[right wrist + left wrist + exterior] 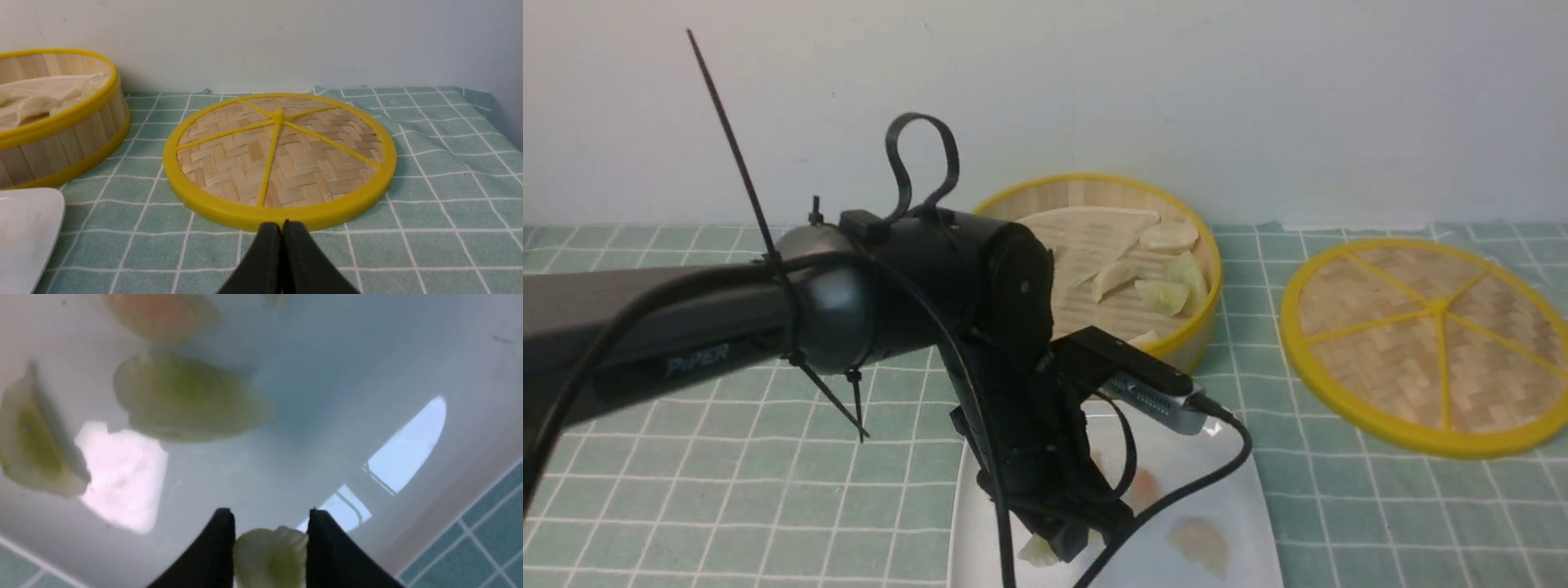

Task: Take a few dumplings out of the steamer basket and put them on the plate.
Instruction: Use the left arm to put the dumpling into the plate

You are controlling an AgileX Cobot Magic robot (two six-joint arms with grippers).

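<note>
My left gripper (1058, 545) hangs low over the white plate (1241, 506), shut on a pale green dumpling (269, 555) that sits between both fingers. In the left wrist view my left gripper (269, 514) points at the plate (327, 416), where two green dumplings (184, 396) (32, 437) and a pink one (159, 314) lie. The front view shows a whitish dumpling (1199, 543) on the plate too. Behind it, the steamer basket (1205, 327) holds several dumplings (1164, 296). My right gripper (282, 224) is shut on nothing, above the cloth.
The flat woven steamer lid (1429, 343) lies on the green checked cloth to the right of the basket, just ahead of my right gripper, where it shows as the lid (278, 159). A pale liner cloth (1086, 229) covers part of the basket floor. A wall stands close behind.
</note>
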